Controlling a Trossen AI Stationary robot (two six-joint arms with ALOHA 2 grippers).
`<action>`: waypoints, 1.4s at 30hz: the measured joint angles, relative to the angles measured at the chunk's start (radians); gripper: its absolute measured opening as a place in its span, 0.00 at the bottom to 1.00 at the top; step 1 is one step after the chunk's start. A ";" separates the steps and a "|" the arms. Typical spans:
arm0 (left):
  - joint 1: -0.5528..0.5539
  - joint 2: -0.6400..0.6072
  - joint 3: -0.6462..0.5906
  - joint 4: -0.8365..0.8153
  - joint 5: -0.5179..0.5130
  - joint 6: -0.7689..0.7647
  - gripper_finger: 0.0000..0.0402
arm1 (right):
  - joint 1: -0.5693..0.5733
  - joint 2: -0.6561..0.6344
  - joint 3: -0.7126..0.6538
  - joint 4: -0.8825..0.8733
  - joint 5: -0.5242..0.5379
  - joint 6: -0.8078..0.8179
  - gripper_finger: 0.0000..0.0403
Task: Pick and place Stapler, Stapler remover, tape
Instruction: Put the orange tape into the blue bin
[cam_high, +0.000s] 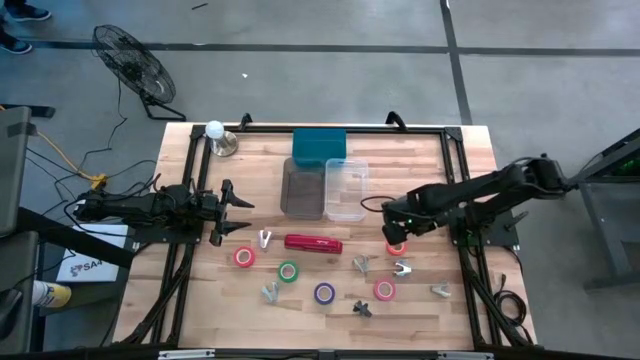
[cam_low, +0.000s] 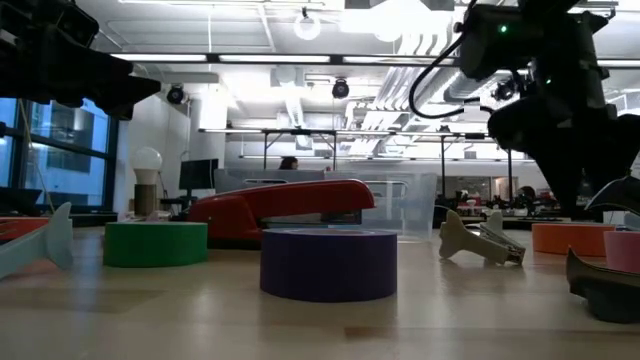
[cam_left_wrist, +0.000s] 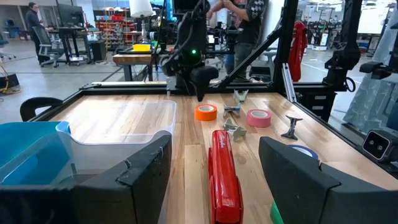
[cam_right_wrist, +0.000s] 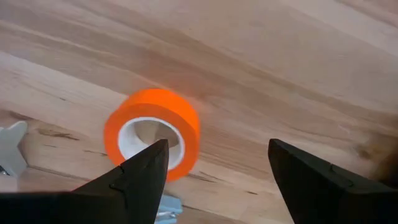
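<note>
A robotics lab: workbenches (cam_left_wrist: 134, 59), exposed ceiling ducts (cam_low: 300, 100) (bright strip lighting), concrete floor (cam_high: 330, 60).

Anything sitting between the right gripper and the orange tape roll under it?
No. In the right wrist view only bare wood separates the open right gripper from the orange tape roll, which lies off toward one finger.

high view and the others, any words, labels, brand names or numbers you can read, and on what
"SA": start of a dark word on the white sheet on the floor left of the table; the rest is too small to read surely.
Stapler: a faint mark on its red top, too small to read.
Tape rolls, bins, arms: no readable text.
</note>
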 joint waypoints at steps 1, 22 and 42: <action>0.000 0.000 0.000 0.000 0.000 0.000 0.59 | 0.002 0.012 0.000 0.009 -0.002 0.000 0.66; 0.000 0.000 0.000 0.000 0.000 0.000 0.59 | 0.002 0.164 0.000 0.064 -0.045 0.007 0.61; 0.000 0.000 0.000 0.000 0.000 0.000 0.59 | 0.002 0.202 0.001 0.104 -0.052 -0.006 0.14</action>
